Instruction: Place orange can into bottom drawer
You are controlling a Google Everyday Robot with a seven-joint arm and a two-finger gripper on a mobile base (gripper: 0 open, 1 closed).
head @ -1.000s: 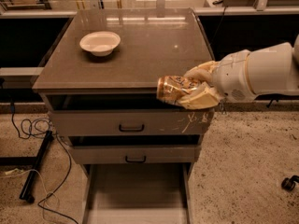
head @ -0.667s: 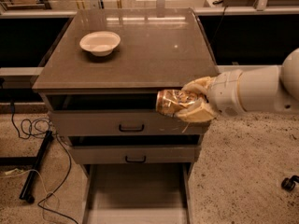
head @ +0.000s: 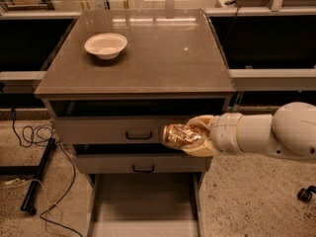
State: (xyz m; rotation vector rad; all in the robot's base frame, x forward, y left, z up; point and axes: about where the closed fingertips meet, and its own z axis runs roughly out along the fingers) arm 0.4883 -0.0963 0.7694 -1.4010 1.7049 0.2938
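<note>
My gripper (head: pixel 190 136) comes in from the right on a white arm and is shut on the orange can (head: pixel 178 135), a shiny gold-orange and brown can held on its side. It hangs in front of the right half of the upper drawer front, above the middle drawer. The bottom drawer (head: pixel 101 201) is pulled out at the lower edge of the view, a long pale grey tray with low side walls, its inside bare. The can is above and to the right of the tray's back end.
A white bowl (head: pixel 105 45) sits on the cabinet top (head: pixel 163 58) at the back left. Two drawer fronts with black handles (head: pixel 138 136) (head: pixel 143 169) are nearly shut. Black cables (head: pixel 34 137) and a black stand leg lie on the floor at left. A caster wheel (head: pixel 306 193) is at the right edge.
My gripper has come down with the can from the cabinet's top right edge to the front of the drawers, almost straight down.
</note>
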